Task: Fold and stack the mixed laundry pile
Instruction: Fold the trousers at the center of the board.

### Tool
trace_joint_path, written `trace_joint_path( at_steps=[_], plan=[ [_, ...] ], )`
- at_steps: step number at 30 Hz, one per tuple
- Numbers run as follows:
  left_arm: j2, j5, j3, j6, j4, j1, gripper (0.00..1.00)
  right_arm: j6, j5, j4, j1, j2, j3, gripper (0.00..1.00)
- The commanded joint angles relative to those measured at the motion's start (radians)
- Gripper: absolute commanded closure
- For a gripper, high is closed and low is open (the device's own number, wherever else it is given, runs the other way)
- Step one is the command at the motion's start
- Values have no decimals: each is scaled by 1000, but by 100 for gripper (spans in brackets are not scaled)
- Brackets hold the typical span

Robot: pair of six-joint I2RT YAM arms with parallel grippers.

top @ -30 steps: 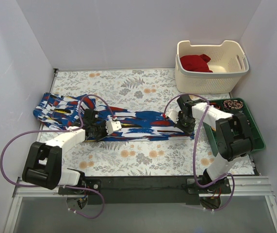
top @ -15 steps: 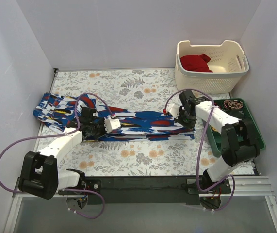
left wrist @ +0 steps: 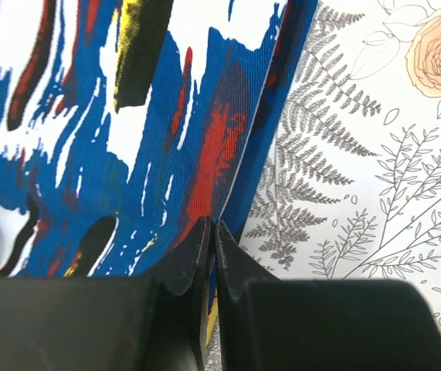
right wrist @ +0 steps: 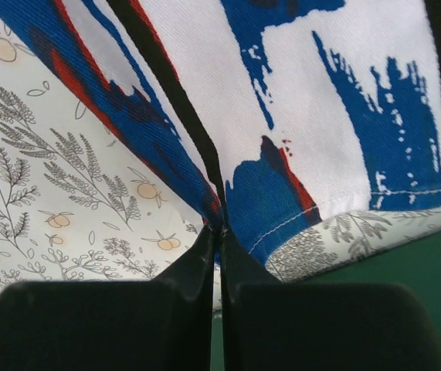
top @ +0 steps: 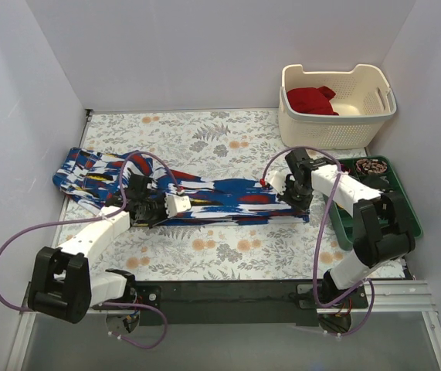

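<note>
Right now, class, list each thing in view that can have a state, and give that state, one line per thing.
blue printed garment: lying in a long strip, not yet stacked.
deep red garment: crumpled in the basket, unfolded.
cream perforated basket: upright, open-topped.
green tray: flat, holding coiled items.
left gripper: shut on the blue printed garment's edge.
right gripper: shut on the blue printed garment's edge.

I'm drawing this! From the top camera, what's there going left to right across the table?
Left gripper → right gripper, both pinching the blue, white, red and black printed cloth garment → green plastic tray.
</note>
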Motion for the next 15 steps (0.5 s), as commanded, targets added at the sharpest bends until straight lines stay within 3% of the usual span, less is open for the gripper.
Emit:
trace_joint_path(
  at_steps=[1, 7, 8, 11, 15],
  plan=[
    [17, 0, -17, 8, -36, 0, 100, -18, -6, 0, -1, -4, -24, 99],
    [40, -21, -53, 27, -15, 0, 100, -18, -53, -35, -3, -43, -30, 99],
    [43, -21, -60, 35, -13, 0, 100, -11, -58, -46, -4, -55, -27, 78],
    [45, -30, -69, 37, -11, 0, 100, 52, -104, -64, -48, -76, 8, 50],
    [13, -44, -87, 38, -13, 0, 82, 216, -147, -65, -140, -58, 47, 48]
  ],
)
